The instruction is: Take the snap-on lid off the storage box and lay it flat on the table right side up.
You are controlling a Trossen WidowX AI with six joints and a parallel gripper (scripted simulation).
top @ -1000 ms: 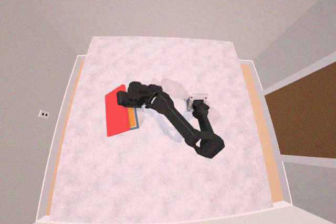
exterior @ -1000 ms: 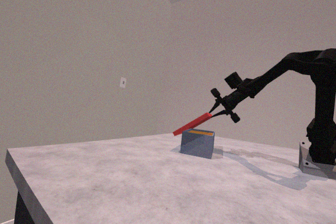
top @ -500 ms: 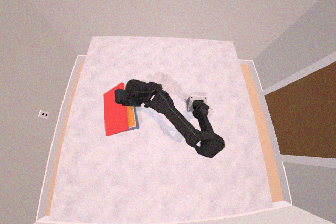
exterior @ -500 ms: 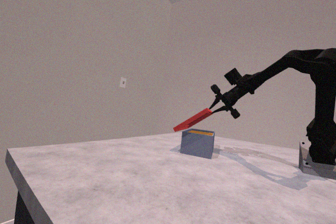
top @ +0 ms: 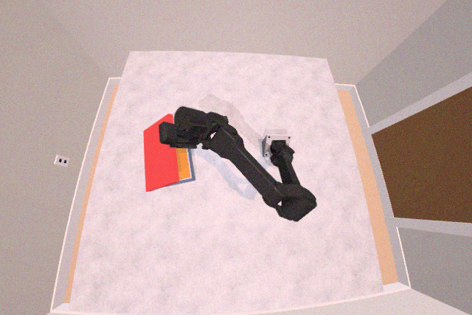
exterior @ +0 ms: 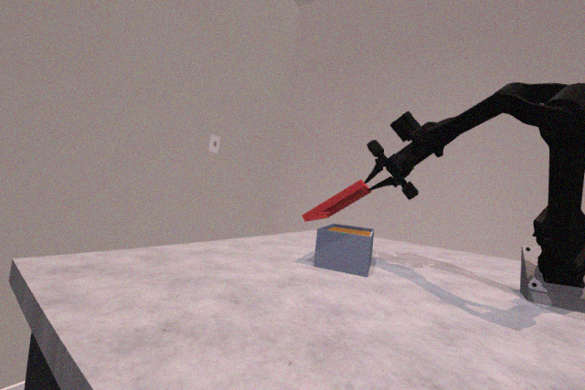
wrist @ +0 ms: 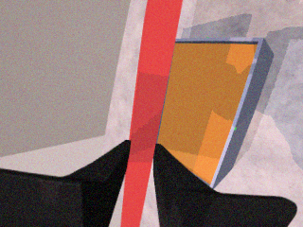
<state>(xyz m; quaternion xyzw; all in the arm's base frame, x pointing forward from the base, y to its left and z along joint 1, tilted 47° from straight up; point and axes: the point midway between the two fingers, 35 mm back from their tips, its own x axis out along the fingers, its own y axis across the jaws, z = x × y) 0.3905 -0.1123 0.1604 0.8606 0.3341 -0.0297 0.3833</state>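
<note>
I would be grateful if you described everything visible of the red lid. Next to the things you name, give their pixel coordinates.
The red lid [top: 160,155] [exterior: 333,201] [wrist: 158,52] is a plain, flat, four-cornered panel with a shallow rim around a hollow underside, plastic by its look. It is off the storage box [exterior: 342,251] [wrist: 246,109], held above it in the air and tilted, its far edge lowest. The gripper [exterior: 368,186] [wrist: 142,147] is shut on its upper edge; nothing else appears to touch it.

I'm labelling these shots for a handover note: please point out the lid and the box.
lid [exterior: 335,201]: exterior view, its outer side.
box [exterior: 343,252]: exterior view, its front wall.
</note>
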